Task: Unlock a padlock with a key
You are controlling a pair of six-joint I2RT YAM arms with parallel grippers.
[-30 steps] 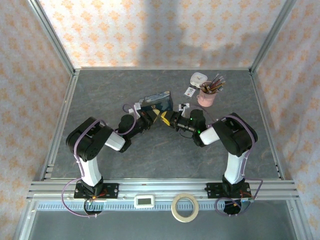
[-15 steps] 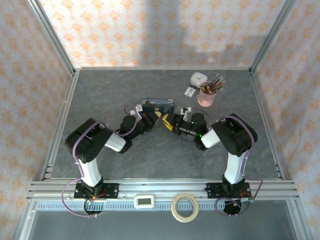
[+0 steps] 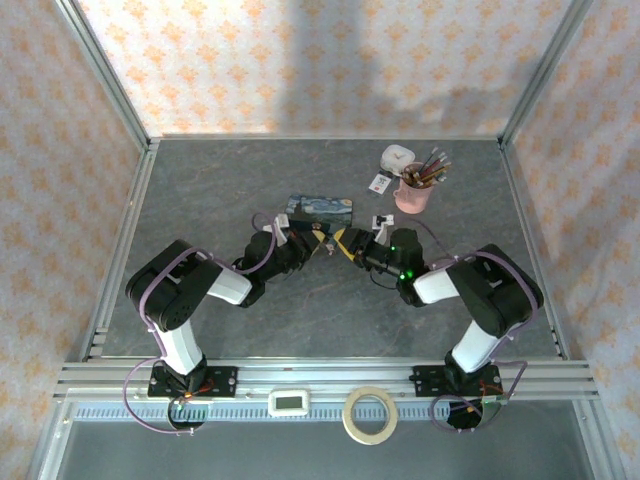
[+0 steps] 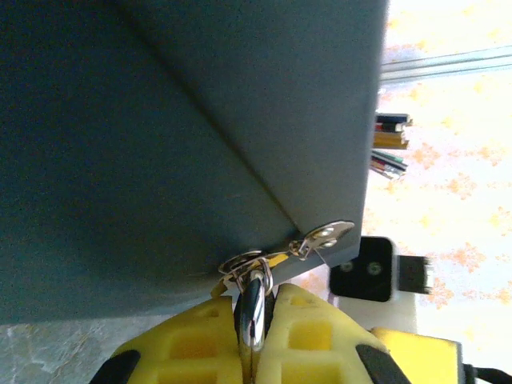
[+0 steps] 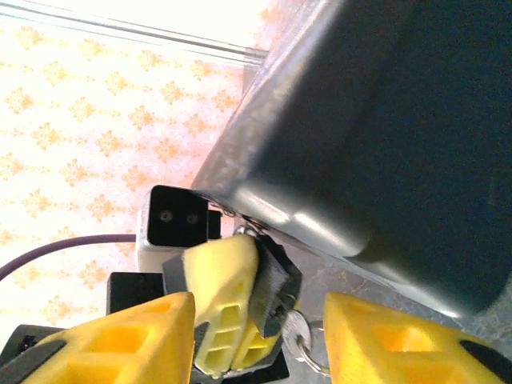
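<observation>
top view: left hand (image 3: 319, 243) and right hand (image 3: 342, 243) meet tip to tip just in front of the blue tin (image 3: 320, 207), low over the bench (image 3: 200, 190).

left wrist view: we log the left hand clamped tight on the padlock (image 4: 253, 308). a ring and the key (image 4: 324, 234) trail from it, close by the tin's edge.

right wrist view: right fingers (image 5: 120, 336) stand apart, gripping nothing, either side of the padlock.

handling, our judgement: light, rigid, slick metal. the key is thin, so pinch its flat head, not the ring.
</observation>
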